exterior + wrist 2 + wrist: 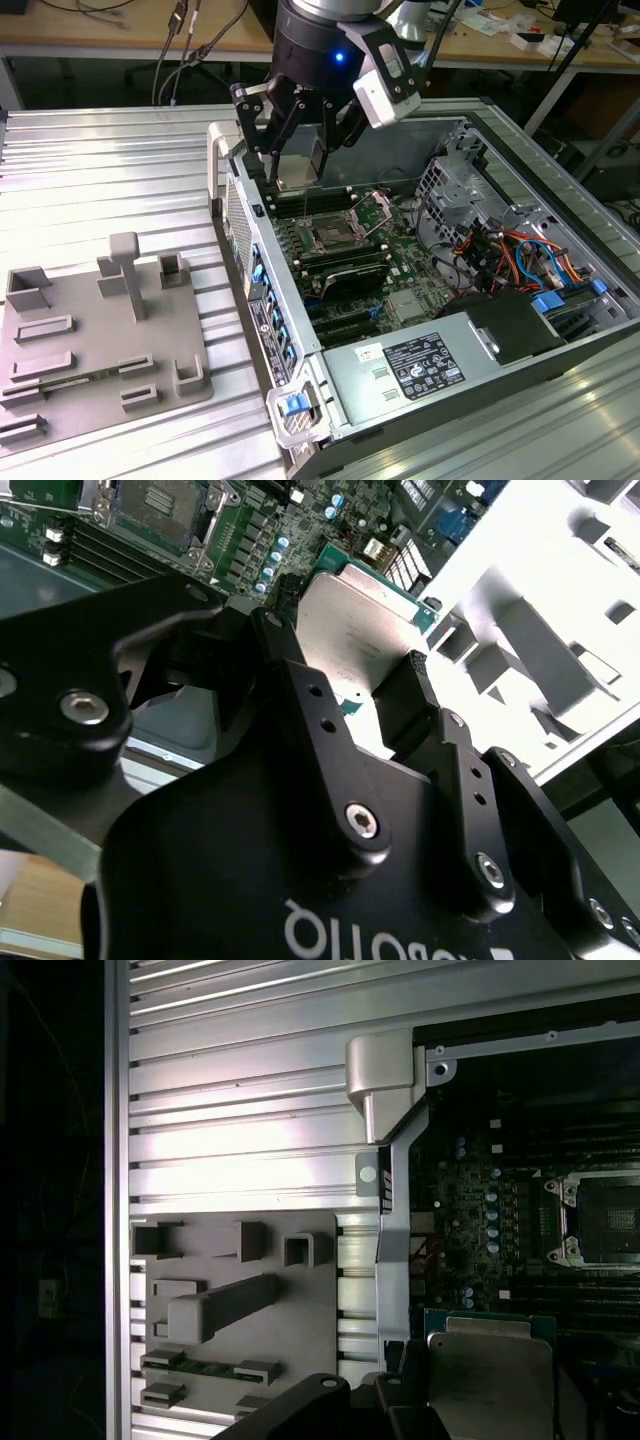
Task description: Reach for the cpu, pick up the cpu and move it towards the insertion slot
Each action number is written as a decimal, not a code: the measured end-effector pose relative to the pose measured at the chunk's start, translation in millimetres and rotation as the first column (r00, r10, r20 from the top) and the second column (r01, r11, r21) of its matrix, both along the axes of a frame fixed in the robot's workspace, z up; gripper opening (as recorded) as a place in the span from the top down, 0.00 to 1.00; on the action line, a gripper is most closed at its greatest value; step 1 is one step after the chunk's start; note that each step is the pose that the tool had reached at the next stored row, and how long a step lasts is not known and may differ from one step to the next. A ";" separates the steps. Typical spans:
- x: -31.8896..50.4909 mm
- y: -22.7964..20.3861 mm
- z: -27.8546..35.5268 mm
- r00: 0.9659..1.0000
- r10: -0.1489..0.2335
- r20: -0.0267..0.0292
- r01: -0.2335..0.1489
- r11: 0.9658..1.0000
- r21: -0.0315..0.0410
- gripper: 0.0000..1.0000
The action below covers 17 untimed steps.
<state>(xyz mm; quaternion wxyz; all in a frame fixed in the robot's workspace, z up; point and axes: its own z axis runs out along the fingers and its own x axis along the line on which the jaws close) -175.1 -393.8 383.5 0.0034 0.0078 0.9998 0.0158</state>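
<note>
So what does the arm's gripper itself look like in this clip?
The gripper is matte black with a round body, a small blue light glowing on it and a white block mounted at its side. In the second wrist view its black fingers are jointed links pinned with silver bolts, and the housing carries white lettering.

The cpu (360, 615) shows a silvery-white top with a thin green edge. The gripper (300, 150) is matte black, with a blue light glowing above it. The insertion slot (335, 232) has a shiny metal frame and dark centre on green board. The tray (90, 345) is plain grey; the ribbed table (100, 170) is pale silver.
</note>
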 end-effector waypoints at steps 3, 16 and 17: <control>4.3 0.2 -0.2 1.000 0.000 0.000 0.000 1.000 0.000 0.45; 6.1 0.3 -0.2 1.000 0.000 0.000 0.000 1.000 0.000 0.45; 6.6 0.3 -0.2 1.000 0.000 0.000 0.000 1.000 0.000 0.45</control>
